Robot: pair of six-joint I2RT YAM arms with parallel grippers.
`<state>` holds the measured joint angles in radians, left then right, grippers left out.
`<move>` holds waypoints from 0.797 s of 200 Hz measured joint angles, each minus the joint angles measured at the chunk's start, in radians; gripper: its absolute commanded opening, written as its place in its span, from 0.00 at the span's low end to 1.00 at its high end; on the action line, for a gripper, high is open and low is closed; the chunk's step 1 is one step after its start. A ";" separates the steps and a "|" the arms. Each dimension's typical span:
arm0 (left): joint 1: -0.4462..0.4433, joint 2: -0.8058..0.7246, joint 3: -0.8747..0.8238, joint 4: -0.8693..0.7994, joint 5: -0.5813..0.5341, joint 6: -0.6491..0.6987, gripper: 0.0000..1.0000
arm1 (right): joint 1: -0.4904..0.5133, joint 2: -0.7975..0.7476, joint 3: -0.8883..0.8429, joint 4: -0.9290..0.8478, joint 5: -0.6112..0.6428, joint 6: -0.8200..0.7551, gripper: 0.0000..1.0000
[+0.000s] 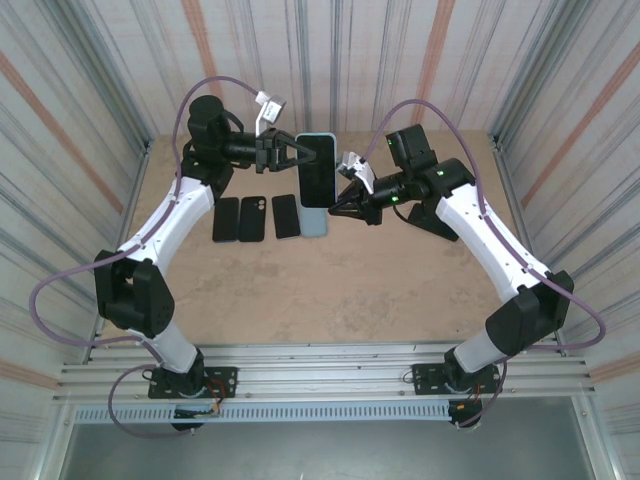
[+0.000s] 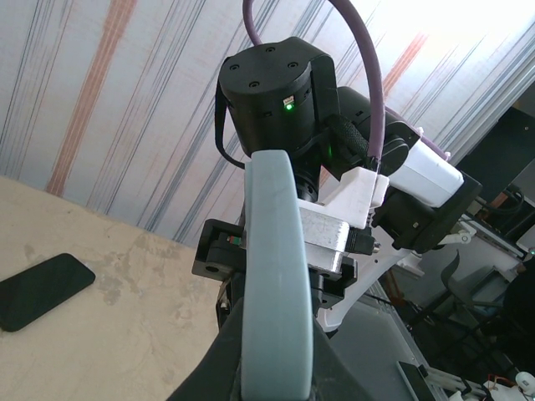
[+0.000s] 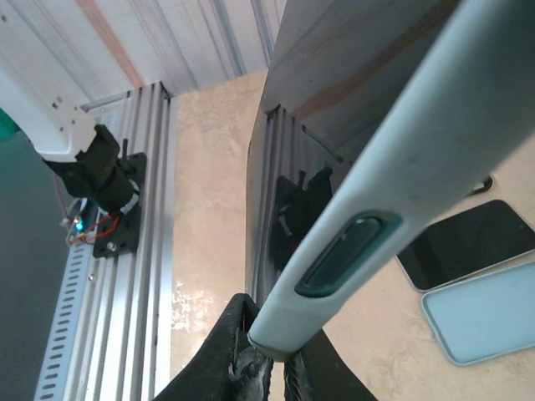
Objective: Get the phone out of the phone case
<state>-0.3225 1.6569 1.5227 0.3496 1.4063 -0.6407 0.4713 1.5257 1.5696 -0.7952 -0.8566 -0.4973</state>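
The tan table (image 1: 330, 290) carries three black phones (image 1: 252, 218) in a row. A pale blue case (image 1: 316, 227) lies just beside the rightmost one.

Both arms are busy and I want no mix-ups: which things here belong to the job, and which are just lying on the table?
In the job:
- phone in its case, held off the table
- left gripper and right gripper, both shut on the case

Lying about:
- four dark phones on the table
- spare case beside them
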 measured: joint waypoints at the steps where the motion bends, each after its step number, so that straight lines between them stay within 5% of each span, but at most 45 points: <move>1: 0.000 0.000 0.000 0.000 0.000 0.000 0.00 | 0.000 0.000 0.000 0.000 0.000 -0.002 0.10; 159: -0.002 0.010 0.033 -0.003 0.003 -0.007 0.00 | 0.013 0.000 0.041 -0.035 0.065 -0.111 0.13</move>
<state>-0.3244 1.6669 1.5558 0.3470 1.4097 -0.6479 0.4847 1.5257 1.6108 -0.8307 -0.7918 -0.6083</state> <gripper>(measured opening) 0.133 0.138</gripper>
